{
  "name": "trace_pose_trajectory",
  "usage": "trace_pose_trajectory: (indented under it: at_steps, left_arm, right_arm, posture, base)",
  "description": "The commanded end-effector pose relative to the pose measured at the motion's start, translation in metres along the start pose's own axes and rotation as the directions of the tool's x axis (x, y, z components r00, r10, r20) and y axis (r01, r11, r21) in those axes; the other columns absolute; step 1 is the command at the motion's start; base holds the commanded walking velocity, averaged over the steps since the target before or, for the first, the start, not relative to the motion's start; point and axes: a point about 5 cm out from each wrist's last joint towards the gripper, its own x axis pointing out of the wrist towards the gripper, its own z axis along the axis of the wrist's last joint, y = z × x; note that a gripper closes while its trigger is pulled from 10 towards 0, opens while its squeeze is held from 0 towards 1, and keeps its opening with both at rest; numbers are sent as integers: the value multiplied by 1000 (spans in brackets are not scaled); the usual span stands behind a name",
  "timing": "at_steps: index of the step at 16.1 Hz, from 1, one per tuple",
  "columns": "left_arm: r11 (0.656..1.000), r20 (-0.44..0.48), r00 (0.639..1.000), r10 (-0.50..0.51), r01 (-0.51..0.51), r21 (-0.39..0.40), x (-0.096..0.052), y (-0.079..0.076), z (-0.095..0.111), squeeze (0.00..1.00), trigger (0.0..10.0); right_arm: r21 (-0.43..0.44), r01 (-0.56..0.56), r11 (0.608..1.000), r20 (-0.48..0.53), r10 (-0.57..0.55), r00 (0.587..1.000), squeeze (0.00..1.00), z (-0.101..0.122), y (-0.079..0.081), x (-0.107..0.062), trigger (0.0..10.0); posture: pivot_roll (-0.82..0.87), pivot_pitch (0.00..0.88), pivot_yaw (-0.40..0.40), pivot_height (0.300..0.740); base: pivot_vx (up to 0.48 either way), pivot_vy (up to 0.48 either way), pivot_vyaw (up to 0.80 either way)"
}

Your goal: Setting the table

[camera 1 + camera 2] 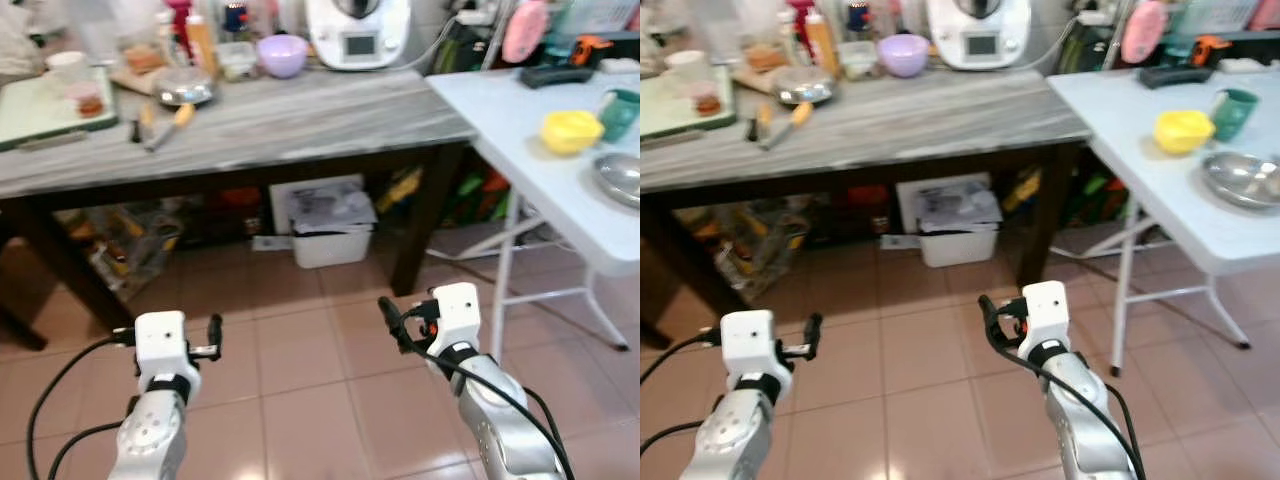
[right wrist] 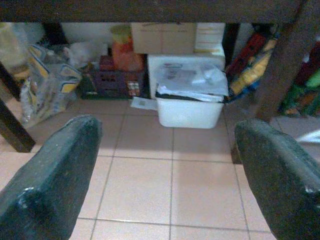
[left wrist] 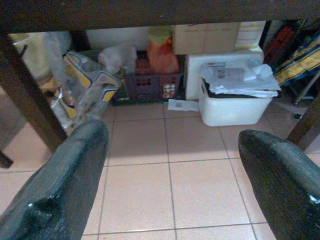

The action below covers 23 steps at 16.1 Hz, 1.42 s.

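Both tools, the left tool [image 3: 170, 185] and the right tool [image 2: 167, 185], are being held spread and empty above the tiled floor [image 1: 300, 370], nearer than the white bin [image 1: 330, 235]. Beyond the bin, a yellow bowl [image 1: 571, 130], green cup [image 1: 620, 113] and steel bowl [image 1: 622, 178] are resting on the white surface [image 1: 520, 150].

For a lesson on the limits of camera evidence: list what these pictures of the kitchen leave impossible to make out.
- Steel bowl on the white folding table: cut off by the left eye view's edge.
- Bottles behind the grey-topped table: blurred, labels unreadable.
- Papers in the white bin: print too small in the left wrist view.
- Purple crate: contents shadowed under the tabletop.
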Motion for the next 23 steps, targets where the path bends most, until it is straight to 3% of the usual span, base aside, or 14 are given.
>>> trace_pose_trajectory:
  at_steps: [1, 9, 15, 17, 18, 23]
  left_arm:
    - [1000, 11, 1000, -2, 2, 4, -3, -4, 0, 0, 10000]
    - [1000, 68, 998, 12, -13, 6, -12, -2, 8, 0, 10000]
    - [1000, 178, 984, -4, 1, 17, -21, -8, 39, 0, 10000]
    - [999, 161, 987, -16, 11, 31, -30, -11, 34, 0, 10000]
    - [1000, 127, 992, -19, 18, 13, -32, -12, 28, 0, 10000]
    - [996, 127, 989, -75, 69, 49, -27, -12, 32, 0, 10000]
  right_arm:
    - [-21, 3, 1000, 12, -3, 1000, 0, 3, -4, -3, 10000]
    - [-83, -3, 997, 72, 9, 997, 0, 17, -4, -6, 10000]
    - [-131, 5, 991, 148, 15, 989, 0, 38, -3, -15, 10000]
    - [-171, 23, 985, 158, 4, 987, 0, 41, -9, -25, 10000]
    - [-148, 70, 987, 151, -47, 987, 0, 40, -13, -29, 10000]
    - [-139, 92, 986, 187, -65, 980, 0, 42, 5, -32, 10000]
  posture:
    - [-49, 105, 45, 740]
    - [-42, 111, 47, 740]
    - [-49, 144, 40, 740]
    - [-65, 159, 55, 740]
    - [-76, 169, 56, 740]
    - [-77, 160, 72, 740]
  base:
    - [0, 0, 0]
    - [0, -71, 124]
    - [0, -320, 167]
    - [0, -332, 0]
    - [0, -341, 0]
    - [0, -339, 0]
